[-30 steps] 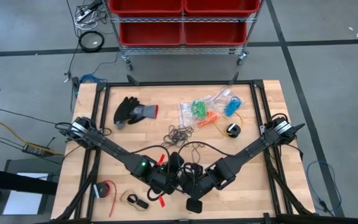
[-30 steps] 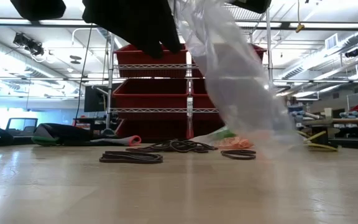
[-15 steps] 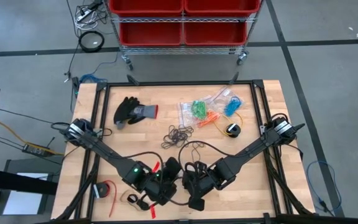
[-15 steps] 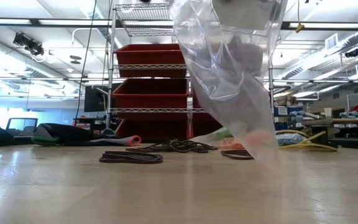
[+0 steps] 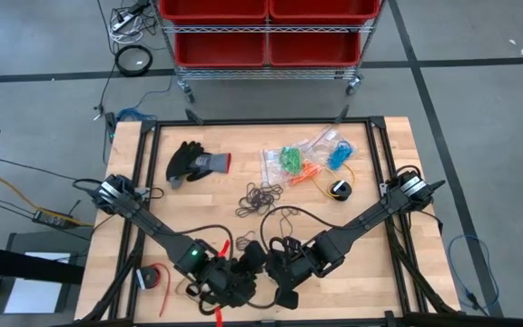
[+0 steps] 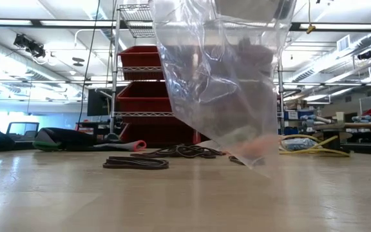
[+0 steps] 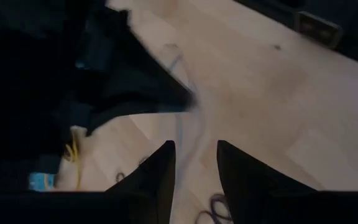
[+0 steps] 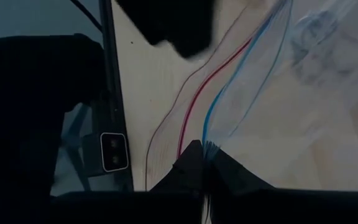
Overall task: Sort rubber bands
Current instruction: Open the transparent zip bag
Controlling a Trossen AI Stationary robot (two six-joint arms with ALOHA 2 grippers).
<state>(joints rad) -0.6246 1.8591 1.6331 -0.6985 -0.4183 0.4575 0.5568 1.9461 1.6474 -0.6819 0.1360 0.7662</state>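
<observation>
A clear plastic bag (image 6: 230, 84) hangs between my two grippers over the table's near middle. Its lower corner (image 6: 257, 158) reaches down near the tabletop. My right gripper (image 8: 205, 163) (image 5: 275, 263) is shut on the bag's zip edge. My left gripper (image 7: 194, 165) (image 5: 241, 274) stands just to its left, fingers apart, with the bag's lip between them. Loose black rubber bands (image 5: 261, 195) (image 6: 136, 163) lie flat on the table's middle. Green (image 5: 289, 161), orange (image 5: 305, 172) and blue (image 5: 339, 153) rubber bands lie in small clear bags at the far right. My left gripper has the bag's lip with its blue line (image 7: 180, 124) running between its two parted fingers. Which finger touches the film cannot be told. The bag's mouth is spread wide toward this gripper. My right gripper pinches the bag's zip edge (image 8: 202, 140), with its red and blue lines, between its two fingertips. The fingers slant down from the right. The bag hangs below them, its film drawn out toward the other gripper.
A black and grey glove (image 5: 193, 162) lies at the far left. A yellow cable with a small dark device (image 5: 339, 189) lies right of the black bands. A red roll (image 5: 155, 277) and a tape ring (image 5: 189, 289) sit near the near-left edge. Red bins (image 5: 266, 32) stand beyond the far edge.
My left gripper has gone up and toward the table's near-left, away from my right gripper. The bag, narrow a second ago, has spread out wide at its top, while its lower corner has stayed near the table.
</observation>
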